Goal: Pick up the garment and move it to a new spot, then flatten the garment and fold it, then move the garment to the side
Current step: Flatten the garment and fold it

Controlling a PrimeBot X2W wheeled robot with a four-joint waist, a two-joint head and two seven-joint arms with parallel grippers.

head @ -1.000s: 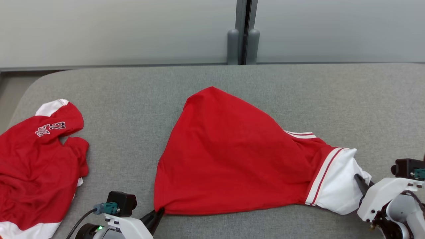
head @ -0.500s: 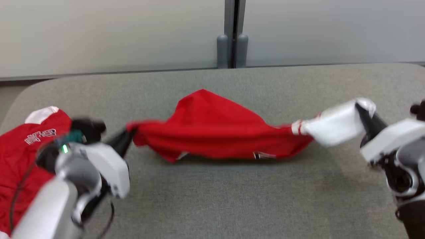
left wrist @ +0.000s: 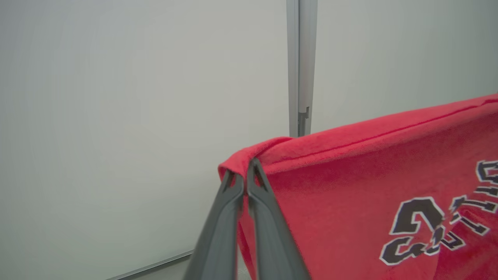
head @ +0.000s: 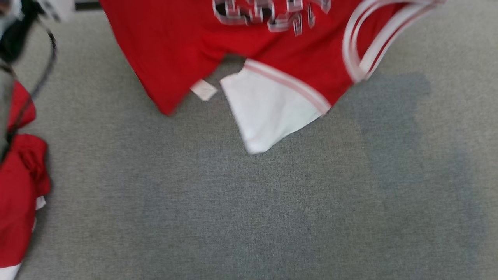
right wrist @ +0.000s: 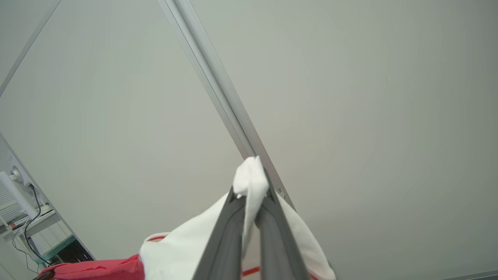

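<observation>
My left gripper [left wrist: 244, 173] pinches the red edge of the shirt [head: 171, 46]. My right gripper [right wrist: 253, 196] pinches its white part. The shirt hangs over the gray table [head: 272, 217].

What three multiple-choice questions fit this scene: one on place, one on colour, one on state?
1. The spare shirt lies at the table's: A) left, B) right, C) middle.
2. The right tool pinches a part of the held shirt that is: A) red, B) white, C) black.
3. The left tool is: A) open, B) shut on the held shirt, C) shut on nothing.
Key: 1 A, it shows at the head view's left edge; 2 B, white cloth sticks out of it; 3 B, red hem clamped in it.
</observation>
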